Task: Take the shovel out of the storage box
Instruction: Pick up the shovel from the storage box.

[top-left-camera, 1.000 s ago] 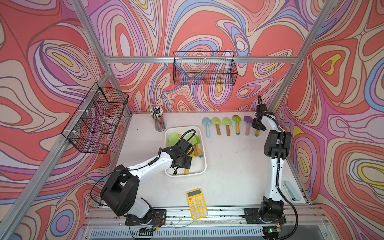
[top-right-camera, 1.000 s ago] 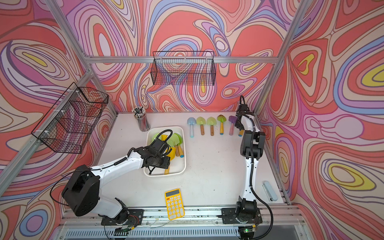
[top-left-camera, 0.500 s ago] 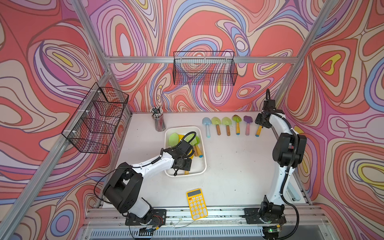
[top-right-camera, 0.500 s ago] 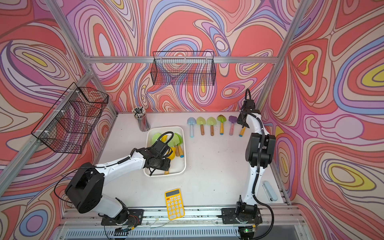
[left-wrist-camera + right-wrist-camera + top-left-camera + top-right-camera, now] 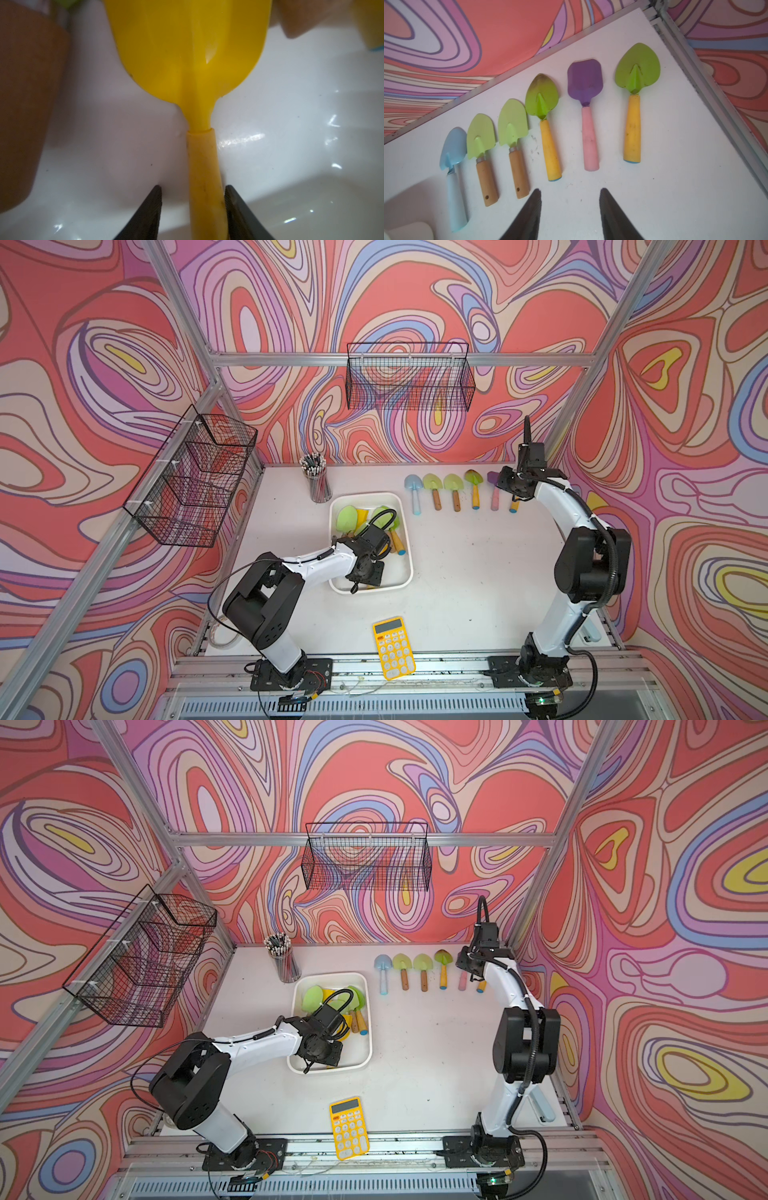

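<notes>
Left gripper (image 5: 192, 189) in storage box (image 5: 371, 496): fingers half-spread astride yellow shovel (image 5: 187, 52) handle, not clamped | centre, squeeze, lift straight | right gripper (image 5: 570, 191) outside box: fingers apart, empty

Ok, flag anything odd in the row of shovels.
Two things. The yellow-handled green shovel beside a wood-handled one has a dark, stained blade tip. The blue shovel has its blade tilted off its handle's line, as if bent at the neck. The rest lie tidy.
</notes>
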`<act>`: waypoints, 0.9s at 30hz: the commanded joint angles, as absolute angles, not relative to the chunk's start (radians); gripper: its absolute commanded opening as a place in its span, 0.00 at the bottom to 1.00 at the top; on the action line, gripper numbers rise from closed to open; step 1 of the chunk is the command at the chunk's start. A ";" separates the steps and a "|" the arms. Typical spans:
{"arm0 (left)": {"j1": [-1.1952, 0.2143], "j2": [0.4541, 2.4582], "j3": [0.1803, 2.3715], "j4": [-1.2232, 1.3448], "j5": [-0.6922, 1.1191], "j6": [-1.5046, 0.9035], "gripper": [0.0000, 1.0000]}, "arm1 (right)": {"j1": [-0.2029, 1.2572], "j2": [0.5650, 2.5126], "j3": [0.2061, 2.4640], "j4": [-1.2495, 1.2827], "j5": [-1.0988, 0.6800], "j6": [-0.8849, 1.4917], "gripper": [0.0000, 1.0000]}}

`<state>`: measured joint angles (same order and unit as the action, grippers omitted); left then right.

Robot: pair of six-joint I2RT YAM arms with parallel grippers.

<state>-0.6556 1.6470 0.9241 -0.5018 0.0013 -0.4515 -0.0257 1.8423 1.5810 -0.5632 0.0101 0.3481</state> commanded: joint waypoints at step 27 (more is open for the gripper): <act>-0.558 1.539 0.932 -0.439 0.137 -0.481 0.00 | 0.210 1.697 1.305 -0.395 -0.191 0.407 0.40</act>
<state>-0.5941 1.5925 0.9382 -0.4847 0.0666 -0.4557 0.1867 1.7416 1.3216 -0.4461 -0.1310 0.3866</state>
